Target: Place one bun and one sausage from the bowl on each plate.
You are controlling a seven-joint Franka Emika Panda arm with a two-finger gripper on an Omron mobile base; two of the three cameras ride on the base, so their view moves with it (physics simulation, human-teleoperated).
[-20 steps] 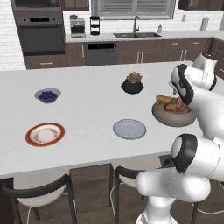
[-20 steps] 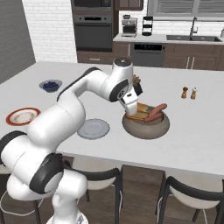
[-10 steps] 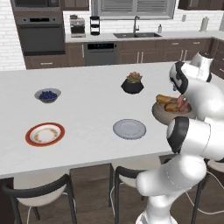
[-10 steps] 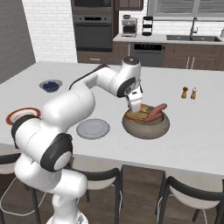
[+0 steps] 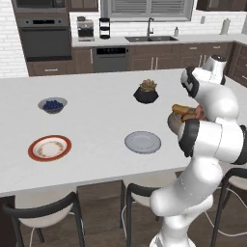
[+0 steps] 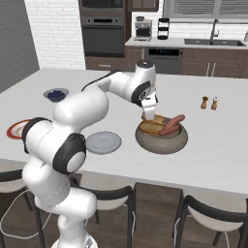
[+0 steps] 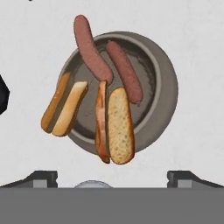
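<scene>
The gripper (image 6: 153, 116) is hanging directly above the bowl (image 6: 161, 141) with its jaws spread wide and nothing between them; in the hand view its two dark fingertips (image 7: 43, 177) are sitting far apart at the bottom edge, clear of the food.

Below the gripper in that view, the bowl (image 7: 164, 87) is holding two buns and two sausages. One bun (image 7: 119, 126), split open and pale on its cut face, is lying nearest the fingertips, its end overhanging the rim. A second bun (image 7: 64, 108) is leaning across the rim on the left. One sausage (image 7: 124, 71) is resting inside the bowl, and another sausage (image 7: 89, 49) beside it is sticking out past the far rim.

From the left base view, the grey plate (image 5: 143, 142) is sitting near the bowl (image 5: 172, 121), on the white counter (image 5: 96, 120), and the orange-rimmed plate (image 5: 49, 147) is lying well apart, further left. Both plates are bare.

No brand, label or writing is readable anywhere.
</scene>
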